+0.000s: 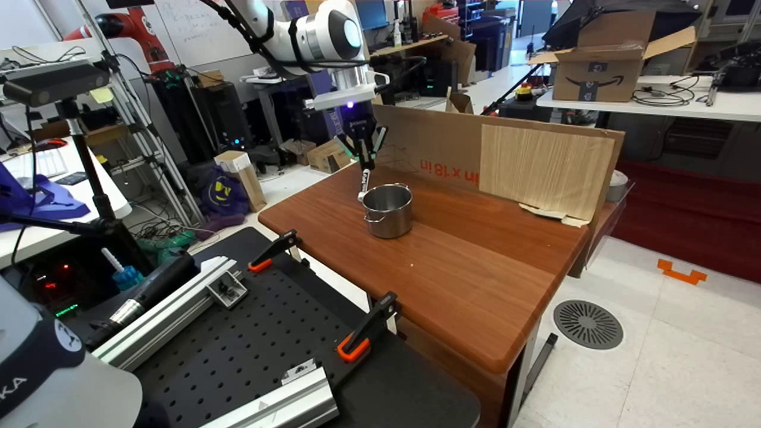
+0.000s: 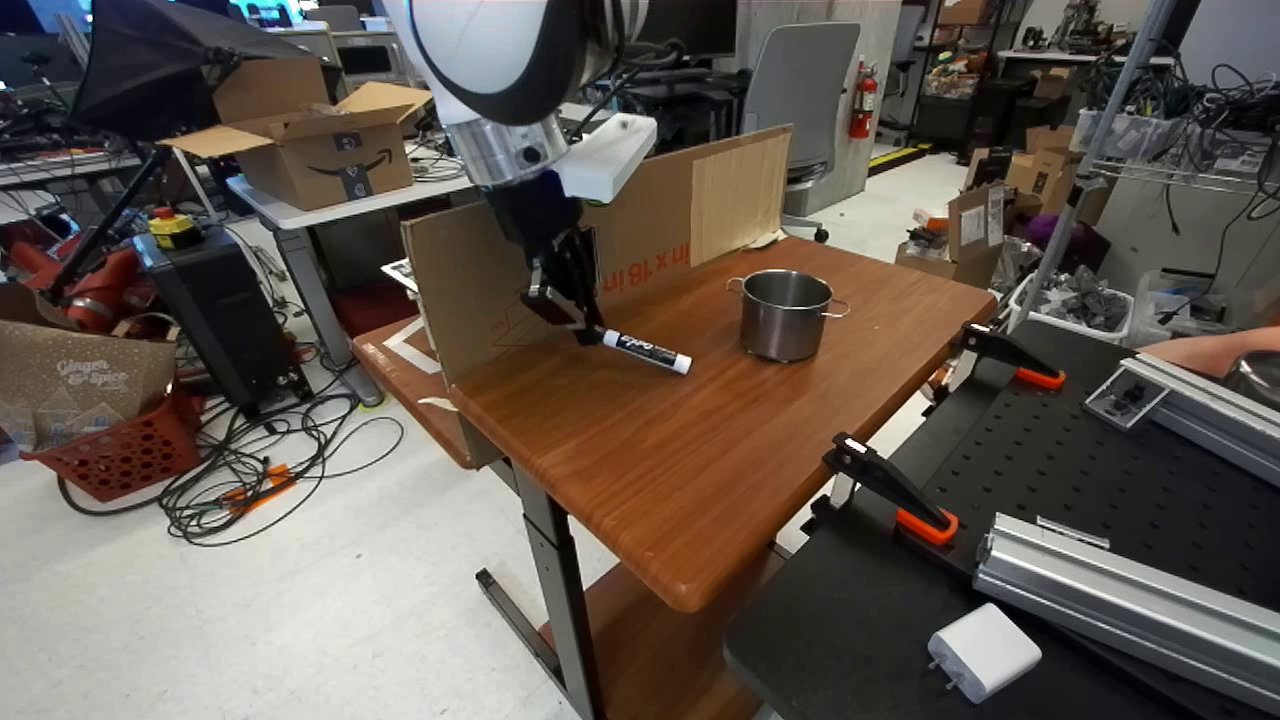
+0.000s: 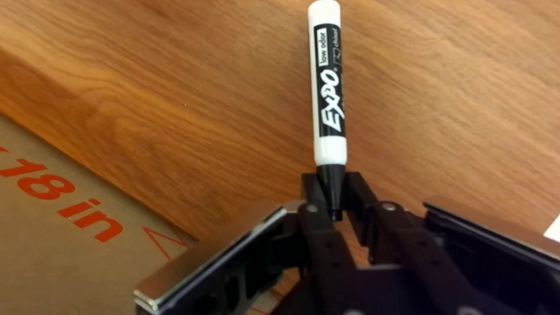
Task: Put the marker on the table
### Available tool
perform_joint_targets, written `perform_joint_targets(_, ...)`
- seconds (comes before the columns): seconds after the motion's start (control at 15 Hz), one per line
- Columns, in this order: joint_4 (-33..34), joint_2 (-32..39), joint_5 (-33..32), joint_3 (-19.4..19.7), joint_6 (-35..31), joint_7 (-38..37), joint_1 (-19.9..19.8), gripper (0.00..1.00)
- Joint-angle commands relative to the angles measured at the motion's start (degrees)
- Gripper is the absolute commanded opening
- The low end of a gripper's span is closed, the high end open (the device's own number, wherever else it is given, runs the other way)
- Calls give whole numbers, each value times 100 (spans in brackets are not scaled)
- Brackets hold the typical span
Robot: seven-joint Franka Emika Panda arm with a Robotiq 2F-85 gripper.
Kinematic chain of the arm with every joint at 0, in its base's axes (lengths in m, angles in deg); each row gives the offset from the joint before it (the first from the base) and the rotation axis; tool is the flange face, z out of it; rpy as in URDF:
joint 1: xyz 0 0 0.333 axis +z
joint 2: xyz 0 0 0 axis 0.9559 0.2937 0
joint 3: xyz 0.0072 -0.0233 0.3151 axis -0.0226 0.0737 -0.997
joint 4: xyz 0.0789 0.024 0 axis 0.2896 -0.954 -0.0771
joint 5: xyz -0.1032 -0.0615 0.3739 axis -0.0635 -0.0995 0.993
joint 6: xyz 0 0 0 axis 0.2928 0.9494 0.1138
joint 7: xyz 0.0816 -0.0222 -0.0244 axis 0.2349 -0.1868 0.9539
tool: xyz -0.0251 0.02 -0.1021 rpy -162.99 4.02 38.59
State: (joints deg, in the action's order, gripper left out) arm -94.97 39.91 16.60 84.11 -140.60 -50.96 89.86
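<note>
The marker (image 2: 652, 353) is held slantwise by its dark end in the gripper (image 2: 588, 335), toward the table (image 2: 640, 470) edge lined with cardboard (image 2: 630, 240). A steel pot (image 2: 778, 328) is set upright between that edge and the one facing the black board (image 2: 1080, 470).

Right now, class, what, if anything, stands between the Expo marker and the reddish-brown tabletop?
Nothing visible does. The gripper holds the Expo marker by its black end, with the reddish-brown tabletop beneath. The two-handled metal pot stands to one side, apart from the marker in an exterior view. Whether marker and tabletop touch, I cannot tell.
</note>
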Motion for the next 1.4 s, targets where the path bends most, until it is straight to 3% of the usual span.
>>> perform_joint_targets(0.0, 549, 427, -301, 110, 128, 226, 130, 5)
perform_joint_targets(0.33, 753, 636, -524, 148, 45, 405, 128, 5)
perform_joint_targets(0.4, 775, 647, -541, 154, 55, 417, 123, 36)
perform_joint_targets(0.93, 874, 701, -546, 181, 91, 463, 121, 95)
perform_joint_targets(1.0, 879, 703, -542, 179, 95, 465, 119, 99)
perform_joint_targets(1.33, 871, 652, -468, 147, 125, 443, 90, 100)
